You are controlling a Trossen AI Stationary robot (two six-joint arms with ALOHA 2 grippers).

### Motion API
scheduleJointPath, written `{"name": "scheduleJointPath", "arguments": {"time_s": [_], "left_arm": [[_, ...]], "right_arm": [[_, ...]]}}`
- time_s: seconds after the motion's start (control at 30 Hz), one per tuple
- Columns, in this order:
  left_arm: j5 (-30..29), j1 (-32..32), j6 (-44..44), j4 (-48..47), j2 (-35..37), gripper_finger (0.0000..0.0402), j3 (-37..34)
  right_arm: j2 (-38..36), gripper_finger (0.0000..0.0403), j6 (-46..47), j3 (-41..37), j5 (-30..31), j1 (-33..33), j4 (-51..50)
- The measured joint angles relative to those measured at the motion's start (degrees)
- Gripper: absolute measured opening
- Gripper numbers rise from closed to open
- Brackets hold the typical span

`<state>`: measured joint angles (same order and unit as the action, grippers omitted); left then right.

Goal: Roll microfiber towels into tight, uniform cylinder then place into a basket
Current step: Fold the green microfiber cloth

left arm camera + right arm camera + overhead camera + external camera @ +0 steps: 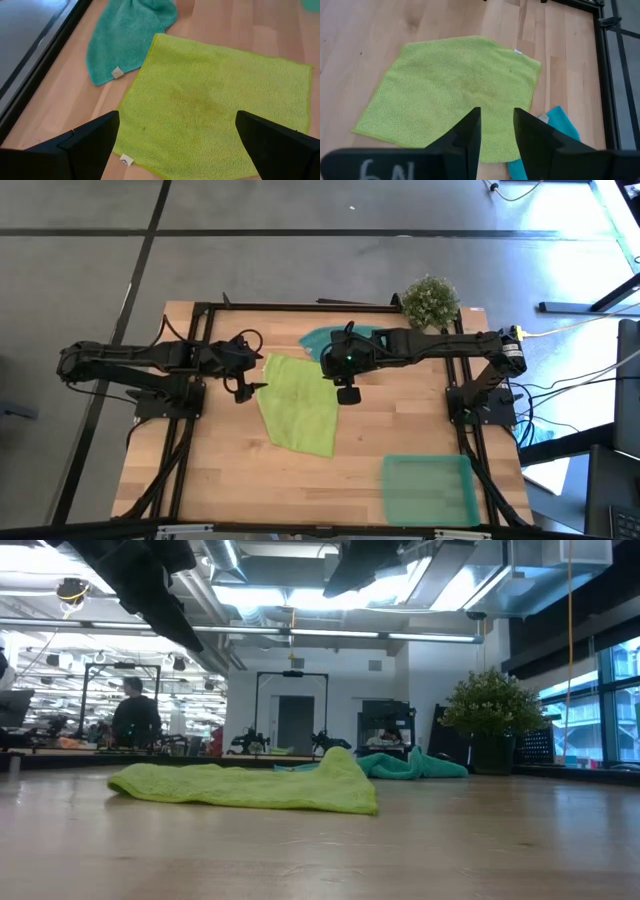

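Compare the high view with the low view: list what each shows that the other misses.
Only the high view shows the basket at the table's near right corner, and both grippers, left and right, hanging at opposite edges of the lime towel. Only the low view shows the room behind, with a person. Both show the lime towel, the teal towel behind it, and the plant.

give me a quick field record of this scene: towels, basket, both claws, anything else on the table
lime green towel: spread flat mid-table, unrolled
teal towel: bunched at the far edge, touching the lime one's corner
basket: near right corner, nothing visible in it
left claw: open, above the lime towel's left edge, holding nothing
right claw: narrow gap between fingers, above the lime towel's right edge, holding nothing
plant: far right corner
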<state>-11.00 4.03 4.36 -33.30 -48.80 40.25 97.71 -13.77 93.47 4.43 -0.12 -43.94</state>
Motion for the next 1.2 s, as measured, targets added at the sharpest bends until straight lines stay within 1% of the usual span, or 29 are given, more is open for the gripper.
{"name": "scheduleJointPath", "arguments": {"time_s": [0.17, 0.37, 0.57, 0.67, 0.77, 0.9, 1.03, 1.13, 1.2], "left_arm": [[0.0, 0.0, 3.0, 0.0, 0.0, 0.0395, 0.0], [0.0, 0.0, 3.1, -0.3, 0.0, 0.0395, 0.0], [-0.1, 0.0, 5.7, -0.4, -1.7, 0.0394, 0.1], [-2.5, 0.1, 6.1, -0.4, -3.4, 0.0388, 0.1], [-5.7, 0.1, 6.1, -1.0, -5.4, 0.0371, 0.1], [-7.9, 0.4, 6.1, -0.9, -8.4, 0.0339, 0.0], [-11.0, 2.3, 8.1, -0.6, -11.6, 0.0306, 0.0], [-11.3, 5.4, 9.5, -0.5, -13.6, 0.0287, 0.0], [-10.1, 7.8, 11.0, -0.5, -14.8, 0.0279, 0.0]], "right_arm": [[0.0, 0.0116, 0.0, 0.0, 0.0, 0.0, 0.0], [0.0, 0.0116, 0.1, 0.0, 0.0, 0.0, 0.0], [0.0, 0.0116, 0.1, 0.0, 0.0, 0.0, 1.3], [0.0, 0.0116, 0.2, 0.0, 0.0, 0.0, 1.9], [0.0, 0.0116, 0.1, 0.0, 0.0, -0.1, 2.1], [0.0, 0.0116, 0.2, 0.0, 0.0, -0.1, 2.1], [0.0, 0.0116, 0.2, 0.0, 0.0, -0.1, 2.1], [0.0, 0.0116, 0.2, 0.0, 0.0, -0.1, 2.2], [0.0, 0.0116, 0.2, 0.0, 0.0, -0.1, 2.4]]}}
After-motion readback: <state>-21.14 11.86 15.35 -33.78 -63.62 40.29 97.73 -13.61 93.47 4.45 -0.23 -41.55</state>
